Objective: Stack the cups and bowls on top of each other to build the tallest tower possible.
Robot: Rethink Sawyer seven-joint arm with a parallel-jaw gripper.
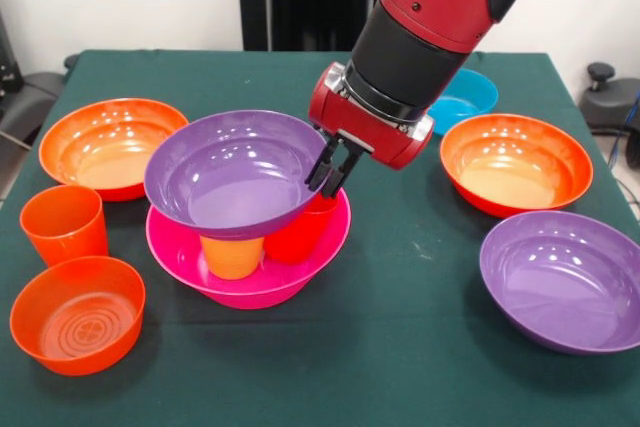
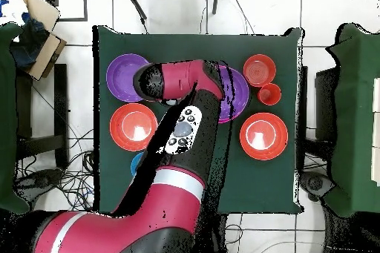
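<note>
With its gripper (image 1: pixel 330 175) pinching the purple bowl's (image 1: pixel 235 173) rim above two cups in the pink bowl (image 1: pixel 250 267), the tower was barely begun, five bowls and one cup unstacked around it.

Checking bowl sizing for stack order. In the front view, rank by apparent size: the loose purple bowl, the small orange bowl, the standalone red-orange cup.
1. Glossy purple plastic bowl, largest.
2. Small orange plastic bowl.
3. Red-orange ribbed plastic cup, smallest.
All three sit near the camera, so the ranking looks reliable.

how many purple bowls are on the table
2: one purple bowl sits on cups inside the pink bowl, held at its rim by the claw; the other sits alone.
</note>
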